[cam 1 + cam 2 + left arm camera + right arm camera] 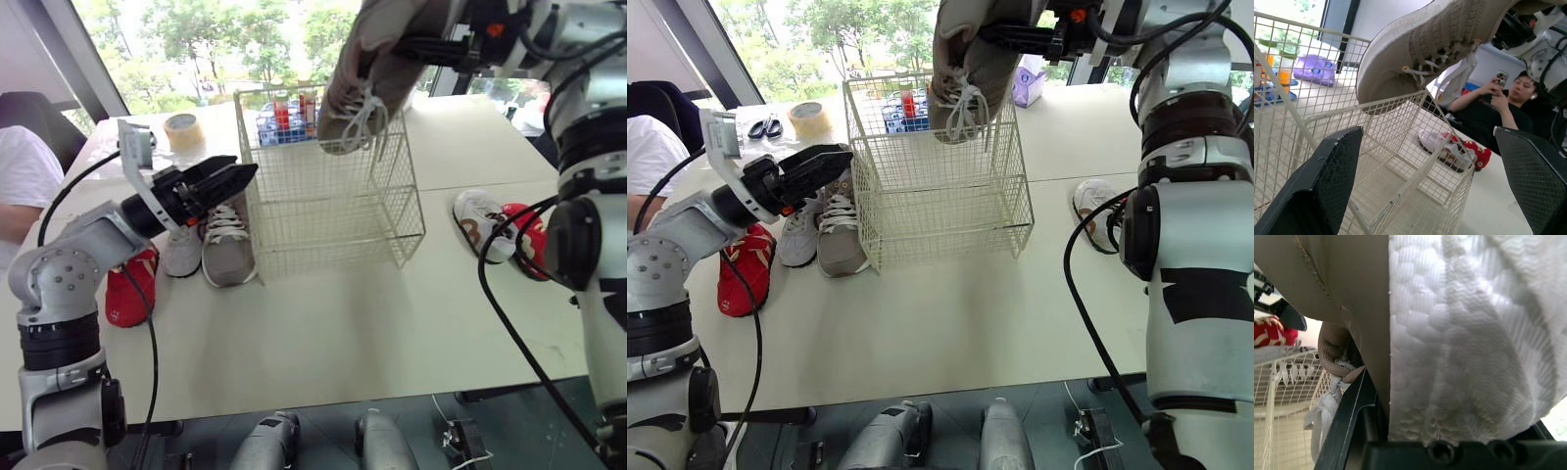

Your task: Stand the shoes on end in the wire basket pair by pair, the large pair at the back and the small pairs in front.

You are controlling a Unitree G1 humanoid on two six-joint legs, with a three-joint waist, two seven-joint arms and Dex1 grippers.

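Observation:
My right gripper (pixel 431 47) is shut on a large beige shoe (pixel 370 73) and holds it toe down over the back of the wire basket (pixel 333 201), which has no shoes inside. The shoe's white sole (pixel 1459 333) lies against the right gripper's fingers (pixel 1352 411). My left gripper (pixel 240 179) is open beside the basket's left wall, above the other large beige shoe (pixel 227 245). A small white shoe (pixel 183 250) and a red shoe (pixel 132 284) lie left of that one. Right of the basket lie a small white shoe (pixel 482 220) and a red shoe (pixel 529 240).
A tape roll (pixel 183 130) and a blue crate of bottles (pixel 284 119) stand behind the basket. A purple object (pixel 1029 80) sits at the back right. One person's white sleeve (pixel 24 181) is at the left table edge; another person with a phone (pixel 1498 107) sits beyond the table.

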